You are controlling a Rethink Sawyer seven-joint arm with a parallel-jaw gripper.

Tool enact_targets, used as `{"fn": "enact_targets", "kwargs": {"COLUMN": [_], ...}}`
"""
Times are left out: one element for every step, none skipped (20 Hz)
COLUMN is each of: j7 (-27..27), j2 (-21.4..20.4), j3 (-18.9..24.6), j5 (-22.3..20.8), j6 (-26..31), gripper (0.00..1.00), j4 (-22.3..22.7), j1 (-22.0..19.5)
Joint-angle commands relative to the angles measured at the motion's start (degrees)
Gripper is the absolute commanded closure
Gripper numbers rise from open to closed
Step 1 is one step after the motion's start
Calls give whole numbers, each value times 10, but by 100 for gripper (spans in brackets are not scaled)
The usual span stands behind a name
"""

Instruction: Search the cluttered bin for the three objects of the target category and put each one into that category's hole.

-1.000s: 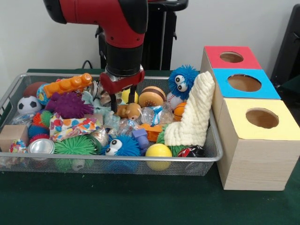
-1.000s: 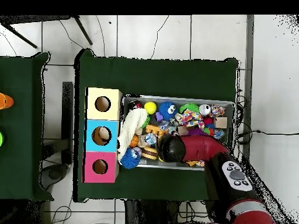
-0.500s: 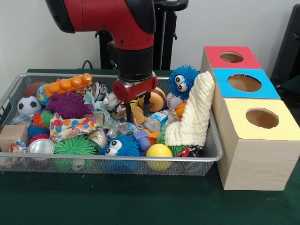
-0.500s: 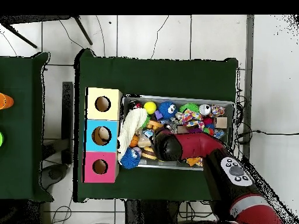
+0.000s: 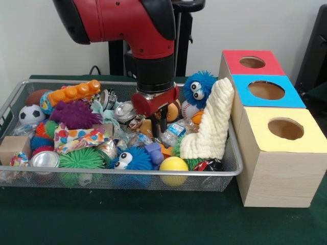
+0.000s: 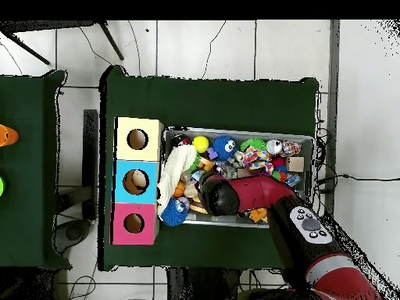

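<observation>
A wire bin (image 5: 232,171) crammed with toys is seen on a green-covered table (image 5: 127,219), beside a wooden box (image 5: 278,173) with three holes in its top. At the near rim, a yellow ball (image 5: 172,164) is set beside a blue fuzzy toy with eyes (image 5: 130,159), with a green spiky ball (image 5: 82,158) and a silver can (image 5: 45,159) to the left. A cream knitted cloth (image 5: 209,127) is propped upright against the bin's right end, next to the box. Further back, a purple spiky toy (image 5: 75,114) and an orange toy (image 5: 76,92) lie at the left, near a small soccer ball (image 5: 30,113).

The gripper (image 5: 156,118) is lowered into the middle of the clutter, its fingers spread and nothing clearly held; a tan toy (image 5: 148,126) lies just at their tips. A toy burger (image 5: 173,111) is partly hidden behind the gripper, and a second blue fuzzy toy (image 5: 199,88) sits at the far rim. On the box, the yellow hole (image 5: 285,128) is nearest, the blue hole (image 5: 265,90) in the middle and the red hole (image 5: 252,62) farthest. From overhead, the arm (image 6: 258,199) is shown reaching across the bin. Which toys belong to the wanted category cannot be told.
</observation>
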Motion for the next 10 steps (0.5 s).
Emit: {"fn": "enact_targets", "kwargs": {"j7": [28,31,36,37,31,27,25,24,25,26], "j2": [37,38,36,27,24,20,19,16,15,13], "j3": [22,4,-10,-21,-20,-21,-22,-22,-23,-23], "j5": [-27,-28,-26,-27,-28,-28,-28,-27,-24,-21], "j6": [7,23,35,46,52,56,58,59,61,64], "gripper": [100,100,100,100,100,100,100,100,100,100], "j4": [-19,-27,-28,-26,-26,-25,-25,-23,-24,-25], "j1": [9,19,25,32,33,34,35,35,37,38]}}
